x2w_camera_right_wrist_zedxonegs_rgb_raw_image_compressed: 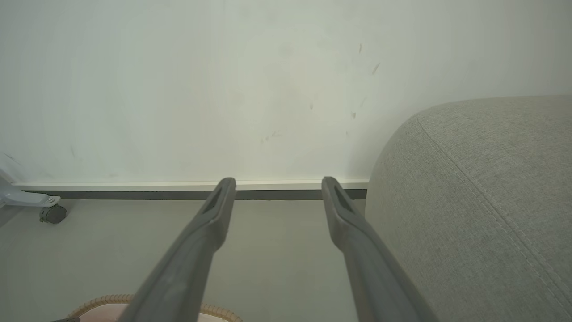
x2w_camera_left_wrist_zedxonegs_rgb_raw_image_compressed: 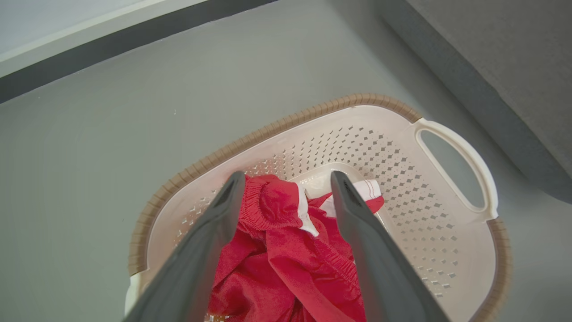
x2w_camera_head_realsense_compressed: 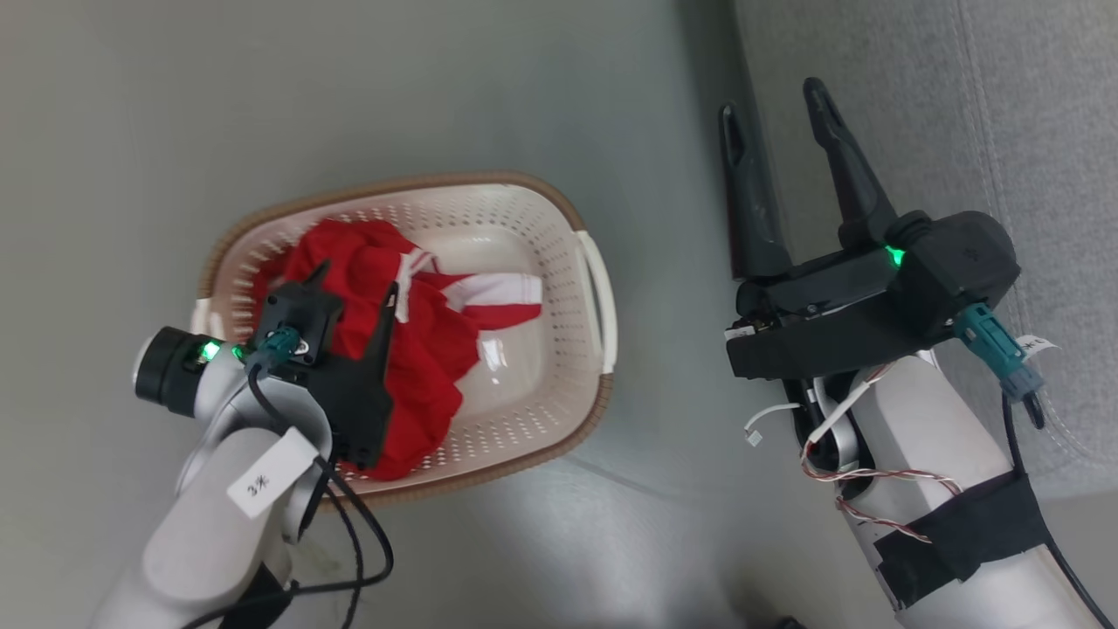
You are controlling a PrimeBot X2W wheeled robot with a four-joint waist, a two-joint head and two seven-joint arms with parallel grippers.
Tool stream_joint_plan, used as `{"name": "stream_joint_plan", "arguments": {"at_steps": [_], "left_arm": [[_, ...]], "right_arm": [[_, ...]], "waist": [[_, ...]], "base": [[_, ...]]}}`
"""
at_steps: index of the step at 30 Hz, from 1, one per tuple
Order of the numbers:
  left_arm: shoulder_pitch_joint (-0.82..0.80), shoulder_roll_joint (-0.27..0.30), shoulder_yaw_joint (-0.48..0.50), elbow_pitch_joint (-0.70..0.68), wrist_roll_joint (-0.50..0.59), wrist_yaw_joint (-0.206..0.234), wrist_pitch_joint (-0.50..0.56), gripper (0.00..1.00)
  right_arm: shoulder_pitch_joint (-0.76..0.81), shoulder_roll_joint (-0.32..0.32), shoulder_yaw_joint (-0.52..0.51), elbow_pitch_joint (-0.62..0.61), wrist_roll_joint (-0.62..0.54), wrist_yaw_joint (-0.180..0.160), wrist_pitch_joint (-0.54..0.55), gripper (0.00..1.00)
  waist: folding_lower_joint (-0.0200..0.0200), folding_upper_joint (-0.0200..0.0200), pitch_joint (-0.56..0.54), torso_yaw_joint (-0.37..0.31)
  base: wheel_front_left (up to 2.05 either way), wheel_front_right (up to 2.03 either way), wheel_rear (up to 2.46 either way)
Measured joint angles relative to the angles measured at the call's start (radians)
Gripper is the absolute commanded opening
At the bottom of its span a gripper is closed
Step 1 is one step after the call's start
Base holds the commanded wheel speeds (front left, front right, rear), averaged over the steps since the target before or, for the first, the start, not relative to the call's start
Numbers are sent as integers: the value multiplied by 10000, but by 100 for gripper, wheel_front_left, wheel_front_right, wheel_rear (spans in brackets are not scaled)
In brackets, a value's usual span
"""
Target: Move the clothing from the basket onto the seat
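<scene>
The clothing [x2w_camera_head_realsense_compressed: 424,367] is a bunched red heap with white stripe trim, lying in the left half of the cream basket [x2w_camera_head_realsense_compressed: 546,240] on the floor. My left gripper [x2w_camera_head_realsense_compressed: 354,286] is open and lowered over the heap. In the left wrist view its two fingers straddle the clothing [x2w_camera_left_wrist_zedxonegs_rgb_raw_image_compressed: 286,250], with fabric bulging between them inside the basket [x2w_camera_left_wrist_zedxonegs_rgb_raw_image_compressed: 384,147]. My right gripper [x2w_camera_head_realsense_compressed: 773,100] hangs open and empty beside the grey seat [x2w_camera_head_realsense_compressed: 961,96], right of the basket. In the right wrist view this gripper [x2w_camera_right_wrist_zedxonegs_rgb_raw_image_compressed: 278,181] points at the wall, with the seat [x2w_camera_right_wrist_zedxonegs_rgb_raw_image_compressed: 469,201] at its right.
Grey floor [x2w_camera_head_realsense_compressed: 349,87] surrounds the basket. A white wall with a dark baseboard [x2w_camera_right_wrist_zedxonegs_rgb_raw_image_compressed: 134,194] runs behind. A small caster wheel [x2w_camera_right_wrist_zedxonegs_rgb_raw_image_compressed: 51,213] stands at the far left by the wall. The basket's brown rim [x2w_camera_right_wrist_zedxonegs_rgb_raw_image_compressed: 111,299] peeks in at the bottom of the right wrist view.
</scene>
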Motion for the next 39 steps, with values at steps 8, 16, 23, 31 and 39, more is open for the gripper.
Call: {"name": "stream_joint_plan", "arguments": {"at_steps": [8,16,23,31,39], "left_arm": [[-703,117,-188,984,194,-196,564,100],[-1361,127,-140,1969,249,-144,1016,100],[-1954,349,-13,2673,274,-44,1262,100],[-2378,579,-161,3572,673,-17,1645,100],[-2505,696,-692,4401,1206,-4,2171,100]], "right_arm": [[-204,153,284,109,-2,2,-12,100],[-368,263,570,138,4,2,-88,100],[-453,307,711,115,25,2,-98,100],[-777,343,894,188,215,2,-104,100],[-865,360,1068,332,301,2,-144,100]], "waist": [[0,0,654,-649],[0,0,1262,-1201],[0,-1,1695,-1476],[0,-1,2095,-1658],[0,0,2200,-1751]], "base": [[0,0,0],[0,0,0],[0,0,0],[0,0,0],[0,0,0]]}}
